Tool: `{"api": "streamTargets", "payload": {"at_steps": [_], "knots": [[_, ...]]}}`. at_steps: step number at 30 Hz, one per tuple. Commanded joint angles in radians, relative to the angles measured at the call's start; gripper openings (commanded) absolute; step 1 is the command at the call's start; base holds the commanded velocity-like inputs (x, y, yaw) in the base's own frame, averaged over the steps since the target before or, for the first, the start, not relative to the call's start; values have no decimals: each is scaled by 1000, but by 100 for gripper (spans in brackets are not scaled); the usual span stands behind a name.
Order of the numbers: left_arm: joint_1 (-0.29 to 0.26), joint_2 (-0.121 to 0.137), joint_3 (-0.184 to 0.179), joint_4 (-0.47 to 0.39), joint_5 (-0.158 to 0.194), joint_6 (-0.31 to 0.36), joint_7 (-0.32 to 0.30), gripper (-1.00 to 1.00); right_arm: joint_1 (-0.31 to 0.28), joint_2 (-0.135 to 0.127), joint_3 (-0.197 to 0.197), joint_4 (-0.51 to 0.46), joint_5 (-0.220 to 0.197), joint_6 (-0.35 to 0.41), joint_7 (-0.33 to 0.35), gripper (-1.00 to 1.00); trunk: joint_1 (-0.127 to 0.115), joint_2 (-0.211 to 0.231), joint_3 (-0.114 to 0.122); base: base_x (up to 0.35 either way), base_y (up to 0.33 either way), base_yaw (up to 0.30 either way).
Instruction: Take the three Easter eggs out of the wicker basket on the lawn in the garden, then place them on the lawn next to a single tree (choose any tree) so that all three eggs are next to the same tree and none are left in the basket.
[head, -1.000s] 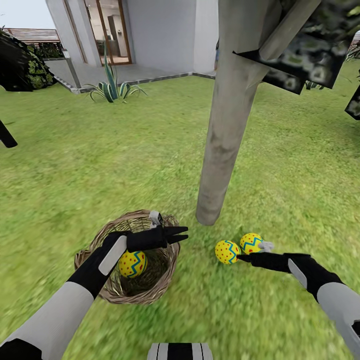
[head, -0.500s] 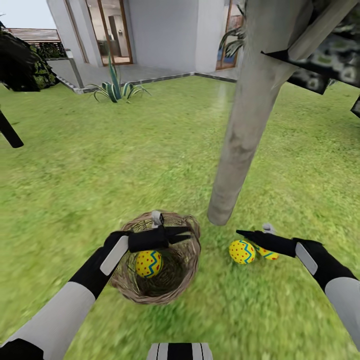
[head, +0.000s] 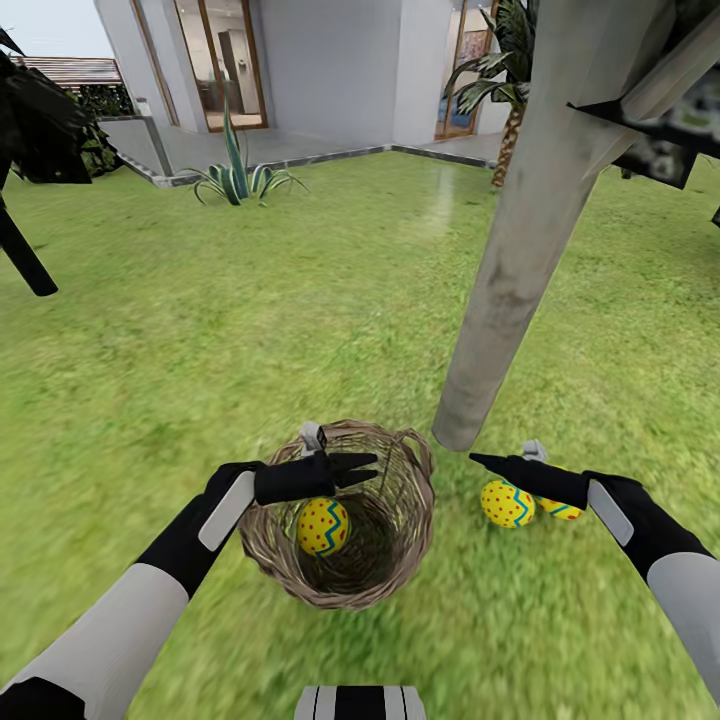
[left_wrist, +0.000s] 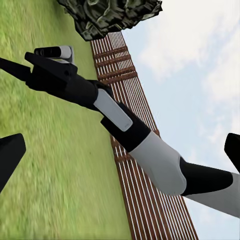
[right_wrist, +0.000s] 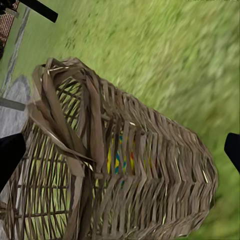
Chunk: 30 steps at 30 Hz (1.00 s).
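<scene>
One egg (head: 323, 527) in wicker basket (head: 400, 560), two eggs (head: 506, 503) beside tree (head: 520, 270)

The wicker basket (head: 345, 520) mouth lies open upward; the tree (head: 520, 270) trunk stands close beside its rim.

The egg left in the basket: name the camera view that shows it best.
The head view: the egg sits in plain sight inside the open basket. The right wrist view gives only slivers of its colours through the wicker wall. The left wrist view faces grass and fence.
</scene>
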Motion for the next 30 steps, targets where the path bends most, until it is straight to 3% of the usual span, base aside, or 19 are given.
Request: {"api": "streamTargets", "payload": {"at_steps": [1,8,15,23,30], "knots": [[-1,2,-2,1,5,5,0,100,-1,-1,5,0,-10,7,-1,100,0,0,-1,0,5,0],[-1,5,-2,2,7,5,-1,100,-1,-1,4,0,-10,7,-1,100,0,0,-1,0,1,0],[-1,4,-2,3,7,5,-1,100,-1,-1,5,1,-10,7,-1,100,-3,1,26,0,0,0],[-1,2,0,52,8,3,-1,100,-1,0,8,1,-3,6,-2,100,-3,1,26,0,0,0],[-1,-16,30,81,8,1,0,100,-1,0,10,-44,1,7,-8,100,-3,1,26,0,0,0]]}}
